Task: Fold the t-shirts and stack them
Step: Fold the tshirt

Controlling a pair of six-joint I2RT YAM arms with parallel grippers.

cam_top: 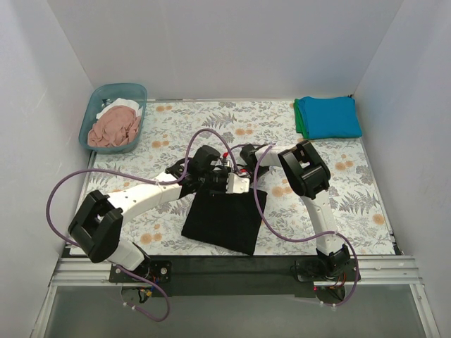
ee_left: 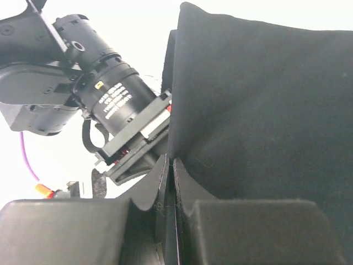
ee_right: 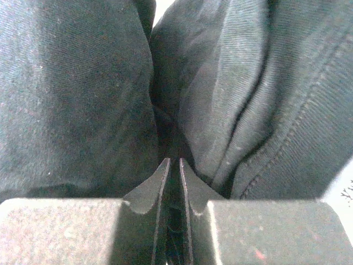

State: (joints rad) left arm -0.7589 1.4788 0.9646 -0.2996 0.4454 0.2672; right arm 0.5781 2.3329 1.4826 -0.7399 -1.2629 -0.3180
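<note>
Currently held: the black t-shirt [cam_top: 224, 222], its far edge gathered up between the two wrists at mid-table. The rest slopes down onto the floral table cloth [cam_top: 352, 197] toward the arm bases.
Left gripper [ee_left: 171, 163]: clenched on a thin fold of the black cloth, right at the tips.
Right gripper [ee_right: 174, 164]: fingers nearly together, pinching a thinner layer of the same shirt.
Slip risk: both holds sit at the very fingertips, so a sideways pull would likely drag cloth out, the thin right pinch first.
Skew risk: the grippers are just beside each other, so the edge hangs from almost one point. Any fold would probably land crooked or bunched.
Contact risk: the wrists are close enough to bump, and the purple cable [cam_top: 262, 208] running along the shirt's right edge could snag it.
Stack: teal-blue t-shirt [cam_top: 331, 116] on a green t-shirt [cam_top: 299, 120] in the far right corner, well apart.
</note>
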